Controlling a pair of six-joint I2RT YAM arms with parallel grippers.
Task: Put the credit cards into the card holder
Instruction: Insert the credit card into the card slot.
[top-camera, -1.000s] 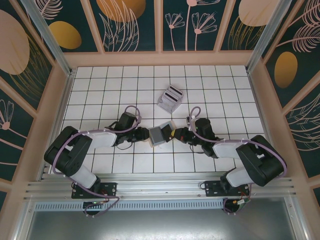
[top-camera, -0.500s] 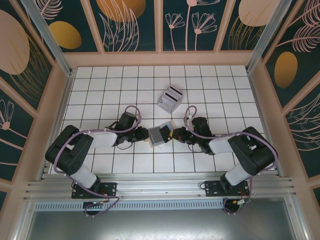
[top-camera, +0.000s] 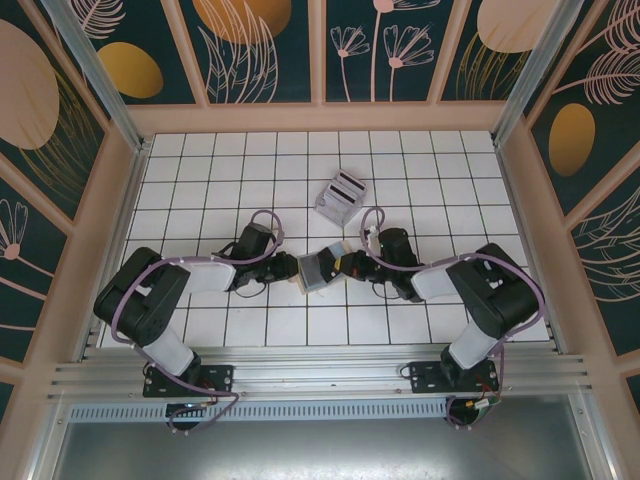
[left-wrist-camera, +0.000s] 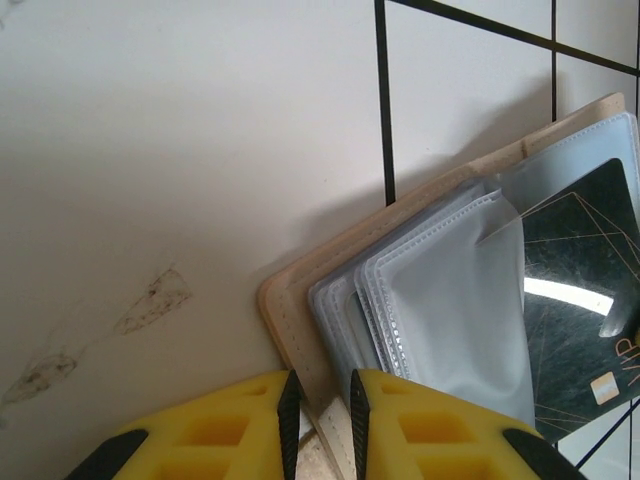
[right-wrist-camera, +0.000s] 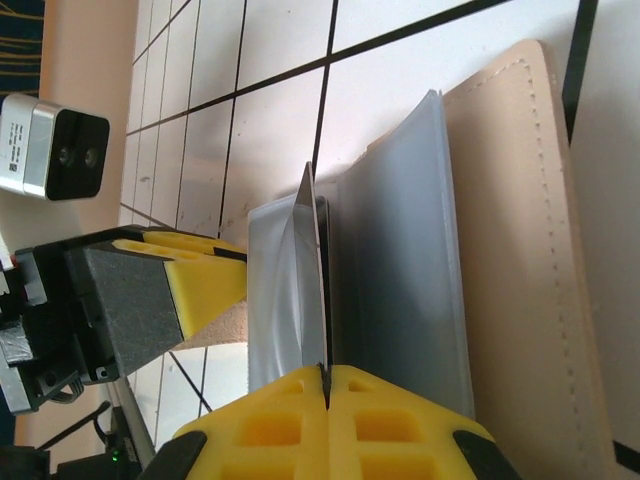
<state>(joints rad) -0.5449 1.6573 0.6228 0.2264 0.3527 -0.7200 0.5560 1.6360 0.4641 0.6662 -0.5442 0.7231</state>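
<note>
We note the card holder (top-camera: 318, 272) lying open on the desk (top-camera: 200, 160), between both tools. The left tool (left-wrist-camera: 320, 420) is clamped on its tan edge, beside the clear sleeves (left-wrist-camera: 450, 300). The right tool (right-wrist-camera: 326, 385) pinches one dark card (right-wrist-camera: 318, 280) edge-on among those sleeves. Beyond the holder, well apart, the remaining credit cards (top-camera: 340, 196) sit in a small pile.

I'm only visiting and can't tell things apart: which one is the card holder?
On the white tiled table, look between the left tool and right tool. The flat tan-beige stitched card holder lies open there, with clear plastic sleeves, unlike the grey-white cards farther back.
</note>
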